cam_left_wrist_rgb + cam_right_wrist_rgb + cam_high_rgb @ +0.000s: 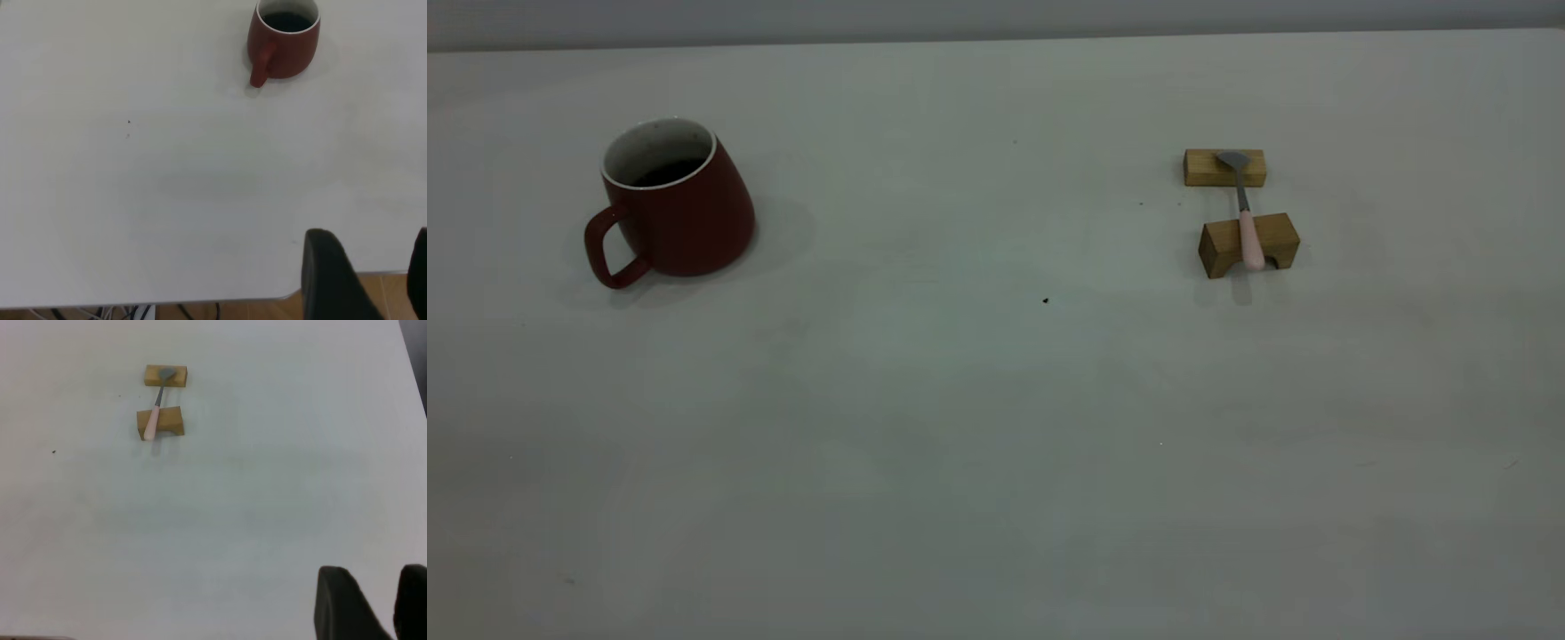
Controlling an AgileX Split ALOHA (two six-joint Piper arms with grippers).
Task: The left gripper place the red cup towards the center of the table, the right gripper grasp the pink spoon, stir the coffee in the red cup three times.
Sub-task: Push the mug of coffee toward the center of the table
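The red cup [676, 200] stands upright at the far left of the table [996, 400], handle toward the near left, with dark coffee [667, 171] inside its white interior. Far to the right, the pink spoon [1245, 213] lies bridged across two wooden blocks, metal bowl on the far one. Neither arm shows in the exterior view. In the left wrist view the left gripper [371, 267] is open, well short of the red cup [283, 43]. In the right wrist view the right gripper [381, 593] is open, far from the pink spoon [157, 410].
A flat wooden block [1200, 169] holds up the spoon's bowl and an arched wooden block [1276, 236] its handle. A dark speck [1046, 300] marks the table's middle. The table's near edge [200, 301] runs under the left gripper, with cables and wood floor below.
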